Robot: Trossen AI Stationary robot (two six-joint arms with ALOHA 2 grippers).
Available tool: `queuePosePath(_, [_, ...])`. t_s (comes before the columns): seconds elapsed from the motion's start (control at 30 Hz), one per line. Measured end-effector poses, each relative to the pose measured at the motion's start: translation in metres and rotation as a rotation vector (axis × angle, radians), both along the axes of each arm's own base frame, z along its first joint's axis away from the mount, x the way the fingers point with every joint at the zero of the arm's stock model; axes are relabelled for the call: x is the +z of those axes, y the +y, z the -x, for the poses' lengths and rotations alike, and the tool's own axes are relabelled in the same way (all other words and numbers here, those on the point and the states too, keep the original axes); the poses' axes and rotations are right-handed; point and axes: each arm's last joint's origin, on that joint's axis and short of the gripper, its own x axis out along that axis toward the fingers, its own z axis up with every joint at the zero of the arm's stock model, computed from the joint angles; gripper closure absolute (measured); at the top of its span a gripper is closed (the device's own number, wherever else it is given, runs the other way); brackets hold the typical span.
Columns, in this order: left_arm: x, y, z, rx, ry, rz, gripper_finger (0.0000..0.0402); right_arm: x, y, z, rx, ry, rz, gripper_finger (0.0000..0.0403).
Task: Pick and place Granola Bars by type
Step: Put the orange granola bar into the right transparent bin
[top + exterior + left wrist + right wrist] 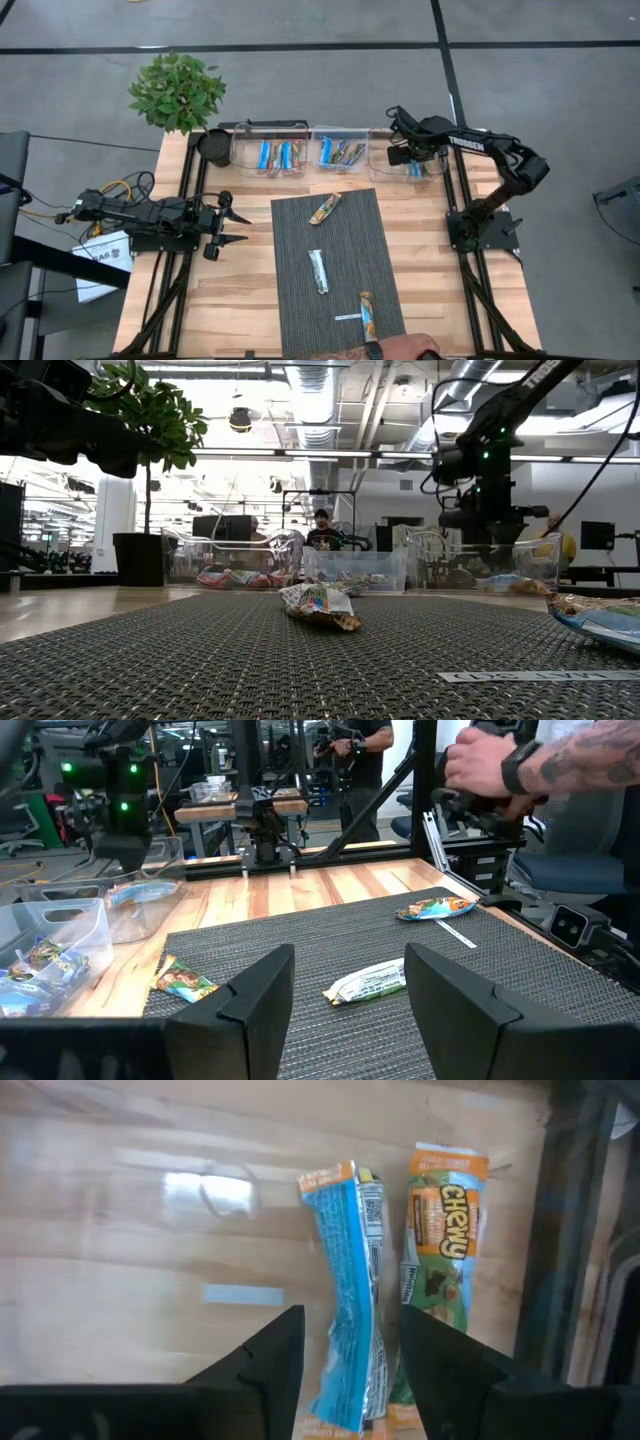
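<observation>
Open-plan robotics lab: workbenches (235, 810), ceiling ducts (318, 400)

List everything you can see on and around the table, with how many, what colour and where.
Granola bars on mat: three, orange-brown, silvery white, blue-orange; spread along the grey mat.
Clear bins: three, along the table's far edge, holding blue and orange bars.
White strip: one, near end of the mat.
Black pot: one, left of the bins.
Plant: one, green, beyond the far-left corner.
Person's hand: one, at the near edge.
Left end effector: open, at the table's left side.
Right end effector: open over a blue bar in the right bin.
</observation>
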Motion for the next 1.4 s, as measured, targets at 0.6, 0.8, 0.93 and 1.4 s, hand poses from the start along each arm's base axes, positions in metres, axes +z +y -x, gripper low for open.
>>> queuePosePath(0.6, [0.000,0.000,0.000,0.000,0.000,0.000,0.0217,0.077,0.049,-0.022,0.226,-0.512,0.189,0.0262])
queuePosePath(0.8, [0.000,0.000,0.000,0.000,0.000,0.000,0.0217,0.090,0.066,-0.044,0.433,-0.689,0.210,0.0260])
queuePosePath(0.93, [0.000,0.000,0.000,0.000,0.000,0.000,0.0217,0.097,0.079,-0.059,0.544,-0.792,0.221,0.0264])
queuePosePath(1.4, [0.000,0.000,0.000,0.000,0.000,0.000,0.0217,0.102,0.130,-0.102,1.336,-0.639,0.417,0.0266])
